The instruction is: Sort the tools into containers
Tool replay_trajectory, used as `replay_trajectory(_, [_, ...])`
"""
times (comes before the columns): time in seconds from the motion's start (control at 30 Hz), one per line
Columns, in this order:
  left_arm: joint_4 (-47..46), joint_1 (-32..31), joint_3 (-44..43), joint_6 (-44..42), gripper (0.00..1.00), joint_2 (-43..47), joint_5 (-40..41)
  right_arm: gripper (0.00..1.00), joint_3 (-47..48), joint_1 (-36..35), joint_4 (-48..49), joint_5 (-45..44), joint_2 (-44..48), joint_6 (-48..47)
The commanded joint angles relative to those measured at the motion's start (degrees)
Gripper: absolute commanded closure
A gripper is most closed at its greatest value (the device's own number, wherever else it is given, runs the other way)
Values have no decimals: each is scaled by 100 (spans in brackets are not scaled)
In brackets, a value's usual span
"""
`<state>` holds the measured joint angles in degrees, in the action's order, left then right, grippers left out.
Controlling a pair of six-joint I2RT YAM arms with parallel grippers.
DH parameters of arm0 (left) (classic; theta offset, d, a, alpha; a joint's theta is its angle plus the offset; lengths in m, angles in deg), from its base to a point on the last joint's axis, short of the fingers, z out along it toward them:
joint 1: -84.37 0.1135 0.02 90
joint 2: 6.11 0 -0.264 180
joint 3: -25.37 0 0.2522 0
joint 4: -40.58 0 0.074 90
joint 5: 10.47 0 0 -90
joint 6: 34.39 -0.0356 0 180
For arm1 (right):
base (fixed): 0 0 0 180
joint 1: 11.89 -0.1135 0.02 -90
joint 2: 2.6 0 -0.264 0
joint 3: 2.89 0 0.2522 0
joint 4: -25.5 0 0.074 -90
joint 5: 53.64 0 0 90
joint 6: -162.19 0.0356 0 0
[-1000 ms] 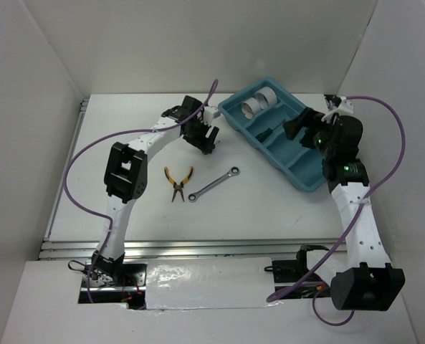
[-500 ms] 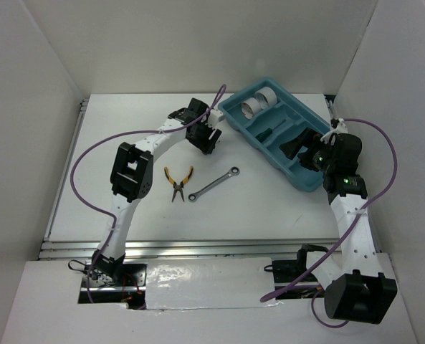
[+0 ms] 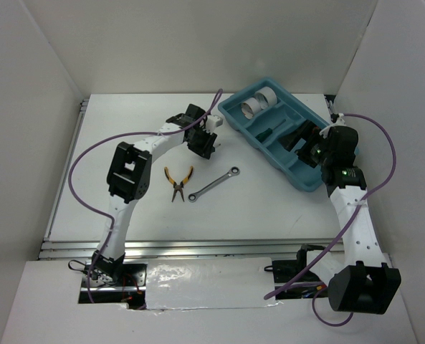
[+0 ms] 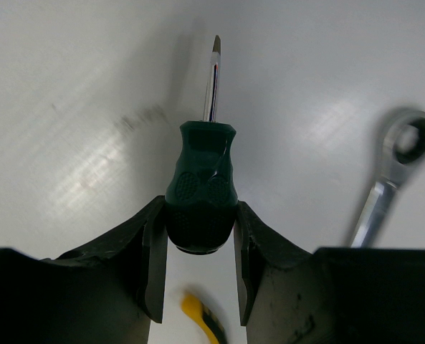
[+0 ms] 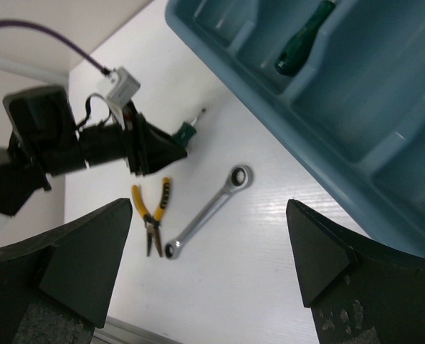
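A short green-handled screwdriver [image 4: 201, 183] lies with its tip pointing away, and my left gripper [image 4: 200, 215] is shut on its handle, both fingers pressed to its sides. In the top view the left gripper [image 3: 205, 140] is just left of the teal tray [image 3: 307, 179]. Yellow-handled pliers [image 3: 177, 180] and a silver wrench [image 3: 214, 183] lie on the table nearer the arms. Two tape rolls [image 3: 258, 102] sit in the tray's far compartment, and a second green screwdriver [image 5: 302, 44] lies in a long one. My right gripper [image 3: 298, 136] hovers wide open over the tray, holding nothing.
White walls enclose the table on three sides. The tray lies diagonally at the back right, its near corner close to the right arm. Purple cables loop from both arms. A metal rail [image 3: 162, 247] runs along the near table edge.
The left gripper's fingers have closed in onto the screwdriver's handle. The right arm has swung slightly back over the tray, jaws still wide apart.
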<state>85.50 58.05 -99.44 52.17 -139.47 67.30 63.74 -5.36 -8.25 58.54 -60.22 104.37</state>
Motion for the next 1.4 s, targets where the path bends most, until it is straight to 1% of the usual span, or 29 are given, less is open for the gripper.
replay_trajectory(0.0, [-460,144,606,826,84,1512,-1261,3,593,-248,-14,-539,-126,490])
replay_trajectory(0.03, [-844,206,828,1210,85,1837,-1595,4,559,-283,73,-460,-100,569])
replay_trajectory(0.07, [-1100,276,1074,1501,86,2432,-1920,5,515,-327,335,-355,-65,700])
replay_trajectory(0.1, [-1381,486,1572,1835,88,2699,-2611,8,384,-475,494,-128,31,788])
replay_trajectory(0.13, [-2185,627,1821,2708,89,2945,-3062,9,322,-590,661,-91,76,1033])
replay_trajectory(0.17, [-2880,916,2458,3352,88,3391,-3980,11,260,-861,1020,14,111,1157])
replay_trajectory(0.2, [-3766,1014,2848,4864,88,3587,-4233,11,190,-985,1206,111,137,1246])
replay_trajectory(0.23, [-5454,1137,3182,5601,88,3963,-4357,12,216,-1100,1434,173,85,1429])
replay_trajectory(0.27, [-6254,1313,3812,6296,87,4097,-4384,12,294,-1327,1462,173,41,1509])
replay_trajectory(0.3, [-6906,1366,4036,7269,86,4212,-4306,13,521,-1425,1506,217,-107,1571])
replay_trajectory(0.37, [-7839,1437,4336,7804,86,4415,-4227,14,969,-1705,1559,217,-379,1677])
replay_trajectory(0.4, [-8097,1420,4380,8154,86,4433,-4209,15,1146,-1820,1551,217,-477,1668])
replay_trajectory(0.47, [-8501,1315,4433,8403,85,4494,-4209,18,1601,-2014,1559,191,-766,1519])
replay_trajectory(0.53, [-8713,1201,4512,8509,84,4591,-4095,20,1884,-2382,1586,121,-916,1326])
replay_trajectory(0.6, [-8758,1130,4451,8553,85,4591,-4190,21,2341,-2716,1586,42,-1136,1212])
replay_trajectory(0.67, [-8776,1042,4398,8562,86,4600,-4235,21,2710,-2902,1612,24,-1399,1220])
replay_trajectory(0.73, [-8724,998,4346,8510,86,4626,-4261,21,2904,-3104,1700,15,-1549,1351])
replay_trajectory(0.87, [-8653,963,4372,8474,87,4644,-4261,21,3037,-3306,1779,15,-1918,1633])
replay_trajectory(1.03, [-8626,936,4399,8448,88,4705,-4244,22,3204,-3596,1770,-73,-2173,1572])
replay_trajectory(1.2, [-8574,919,4346,8448,88,4679,-4218,26,3160,-3737,1858,-82,-2314,1589])
replay_trajectory(1.27, [-8530,910,4328,8430,88,4679,-4244,30,3169,-3746,1902,-64,-2376,1624])
replay_trajectory(1.3, [-8538,910,4345,8430,88,4670,-4244,36,3178,-3746,1946,-47,-2393,1633])
replay_trajectory(1.33, [-8539,901,4346,8413,88,4679,-4235,39,3221,-3764,1955,-20,-2420,1651])
replay_trajectory(1.37, [-8469,901,4346,8395,87,4679,-4244,45,3248,-3746,1972,15,-2437,1686])
